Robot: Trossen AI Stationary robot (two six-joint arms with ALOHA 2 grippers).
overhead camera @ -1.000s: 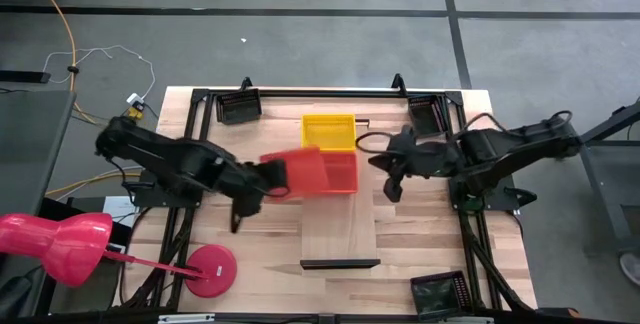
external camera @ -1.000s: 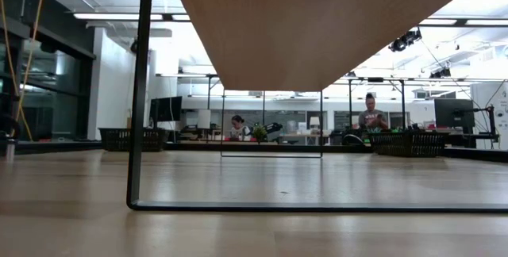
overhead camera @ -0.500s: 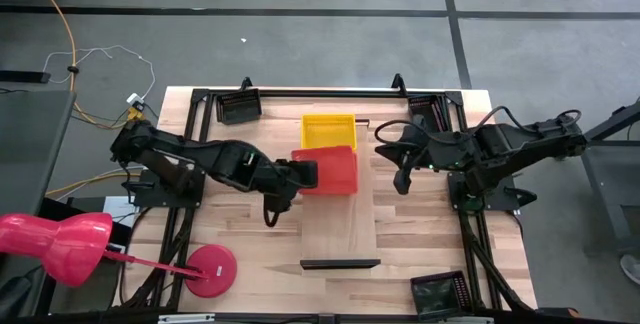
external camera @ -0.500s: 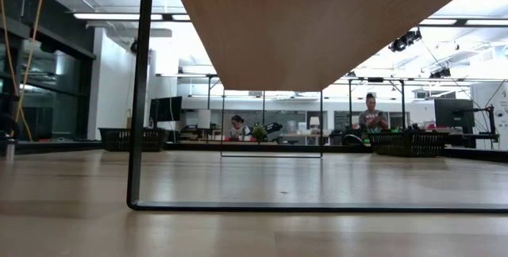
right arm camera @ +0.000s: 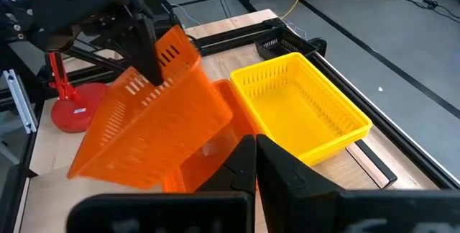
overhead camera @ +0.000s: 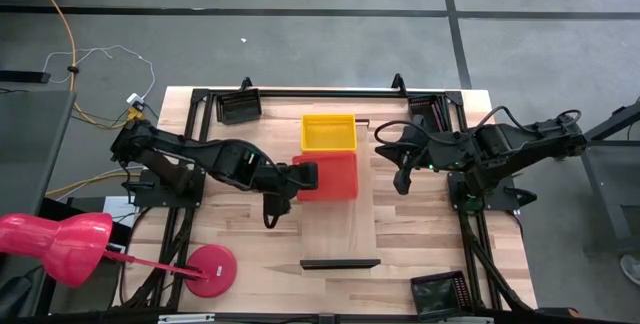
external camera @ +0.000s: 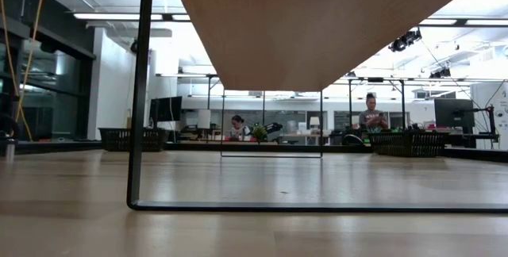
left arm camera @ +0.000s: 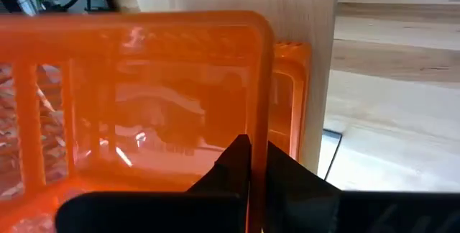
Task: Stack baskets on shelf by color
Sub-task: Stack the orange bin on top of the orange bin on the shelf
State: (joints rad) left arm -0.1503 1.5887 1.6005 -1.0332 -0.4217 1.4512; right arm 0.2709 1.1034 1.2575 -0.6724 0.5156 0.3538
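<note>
High view: the left gripper [overhead camera: 303, 174] is pinched on the rim of a red-orange basket [overhead camera: 330, 176], which sits over the shelf [overhead camera: 338, 226] just beside the yellow basket [overhead camera: 329, 132]; whether it rests on another red one cannot be told from above. The right gripper [overhead camera: 400, 174], fingers pressed together and holding nothing, hangs just right of the shelf. Since the earlier frames the red basket has travelled from left of the shelf to lie over it, and the right arm has drawn back slightly.

Low view: the shelf's underside [external camera: 317, 19], its dark frame and two black baskets on the table show; the coloured baskets and arms are hidden. Nothing differs here.

Left wrist view: the fingers [left arm camera: 241, 161] clamp the held basket's wall [left arm camera: 144, 103]; a second red-orange basket [left arm camera: 287, 111] peeks out behind, mostly covered.

Right wrist view: the held basket [right arm camera: 154, 129] is tilted above the other red one, beside the yellow basket [right arm camera: 302, 111].
</note>
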